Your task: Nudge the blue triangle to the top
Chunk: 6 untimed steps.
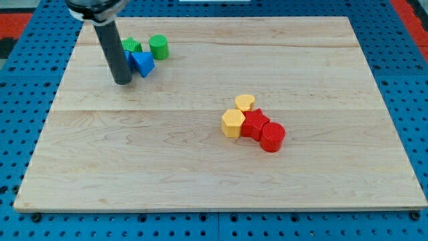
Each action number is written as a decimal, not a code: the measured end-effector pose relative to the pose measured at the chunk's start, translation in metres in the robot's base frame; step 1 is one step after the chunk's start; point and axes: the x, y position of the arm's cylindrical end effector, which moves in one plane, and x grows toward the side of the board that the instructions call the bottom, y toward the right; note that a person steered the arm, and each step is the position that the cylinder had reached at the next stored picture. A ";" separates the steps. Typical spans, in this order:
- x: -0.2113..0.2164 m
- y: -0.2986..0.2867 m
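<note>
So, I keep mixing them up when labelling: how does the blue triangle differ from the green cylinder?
The blue triangle is blue with pointed corners; the green cylinder is green and round with a flat top. The blue triangle lies right beside my tip, just to the view's right of the rod; the green cylinder stands farther off, toward the view's top and right. Both sit near the top-left corner of the wooden board, close together.

The dark rod comes down from the view's top left, leaning slightly rightward as it descends (its mount is cropped by the frame edge). My tip (122,82) seemingly rests on the surface.
</note>
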 end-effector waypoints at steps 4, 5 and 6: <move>-0.056 0.042; -0.057 0.042; -0.057 0.052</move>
